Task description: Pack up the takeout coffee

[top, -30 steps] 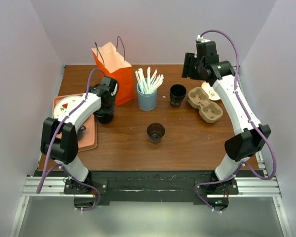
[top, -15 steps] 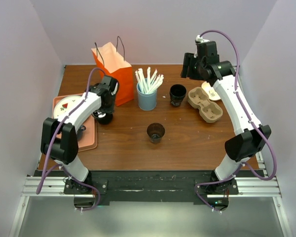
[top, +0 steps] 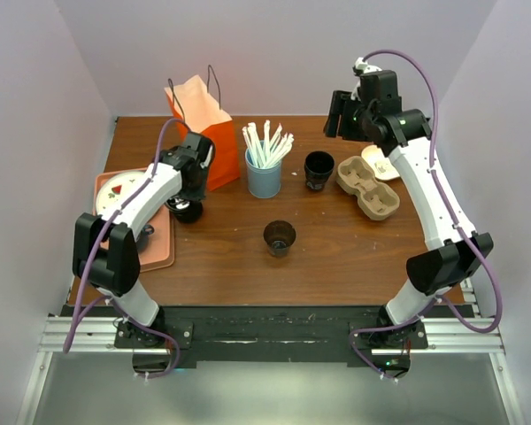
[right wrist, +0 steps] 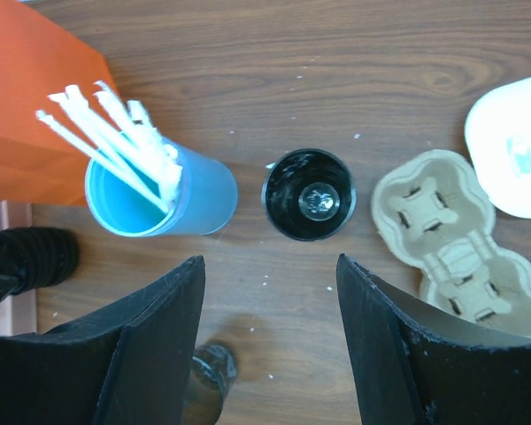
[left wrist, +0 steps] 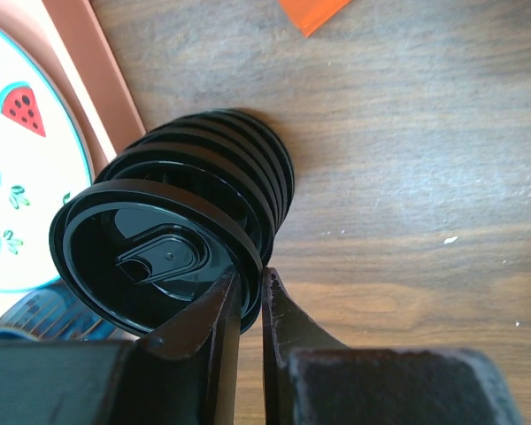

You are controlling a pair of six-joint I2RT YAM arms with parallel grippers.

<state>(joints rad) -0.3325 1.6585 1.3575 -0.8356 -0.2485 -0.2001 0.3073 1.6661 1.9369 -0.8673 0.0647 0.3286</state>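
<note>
On the brown wooden table (top: 336, 257), the biggest thing is the orange paper bag (top: 208, 133) with thin handles, standing upright at the back left. Left of it lies a pink tray (top: 159, 255) bearing a plate painted with watermelon slices (top: 115, 193). Over on the right a cardboard cup carrier (top: 369, 188) with two wells lies flat, and a pale round disc (right wrist: 513, 150) touches its far side.

Between bag and carrier stands a blue straw holder (top: 264, 180) full of white straws (top: 267, 142), and just beside it on the right is an all-black cup (top: 319, 170), open at the top.

The takeout coffee (top: 280, 237), a small dark brown cup, stands alone in the middle of the table, nearer the front edge, well apart from both arms.

A stack of black lids (left wrist: 203, 168) sits on the wood just beside the tray's right rim. The left gripper (left wrist: 250, 282) is down on it, jaws drawn narrow and pinching the rim of the uppermost lid (left wrist: 150, 257), its drinking slot in plain sight.

The right gripper (right wrist: 270, 261) hangs high over the back right of the table, jaws wide with nothing between them, above the black cup.
</note>
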